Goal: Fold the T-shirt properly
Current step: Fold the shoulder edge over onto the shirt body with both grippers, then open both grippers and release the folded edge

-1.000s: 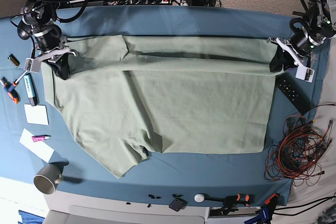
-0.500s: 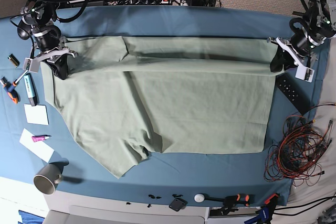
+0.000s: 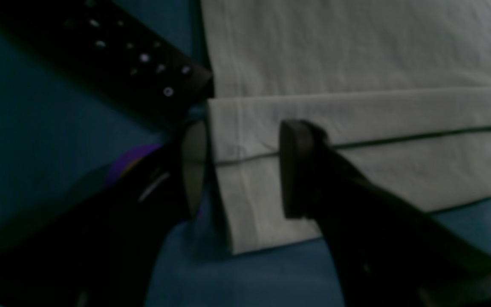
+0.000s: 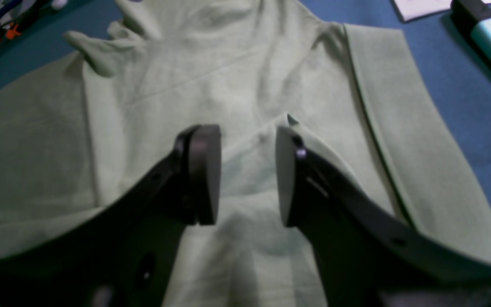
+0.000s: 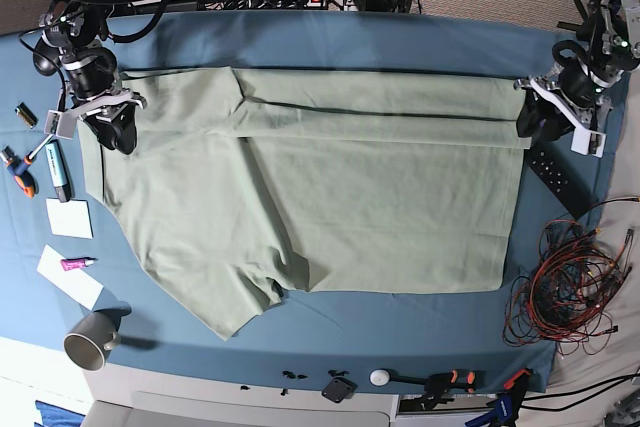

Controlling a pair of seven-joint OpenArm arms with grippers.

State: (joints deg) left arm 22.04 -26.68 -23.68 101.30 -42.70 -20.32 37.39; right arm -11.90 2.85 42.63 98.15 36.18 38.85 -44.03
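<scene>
Item, left to right in our base view: right gripper [image 5: 118,132], jaws apart over the collar end of the T-shirt [image 5: 320,197]; the shirt spread across the teal table cloth [image 5: 330,37], long axis running side to side, far strip folded over; left gripper [image 5: 535,122], jaws apart astride the hem corner. Each arm is nearest its own end. Black remote [image 5: 555,175] lies just beside the hem; room there is tight.

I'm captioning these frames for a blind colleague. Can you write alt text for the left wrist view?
The left gripper stands open over the folded corner of a pale green T-shirt, one finger above the cloth and the other just off its edge. A black remote control lies beside the shirt on the blue table cloth.
</scene>
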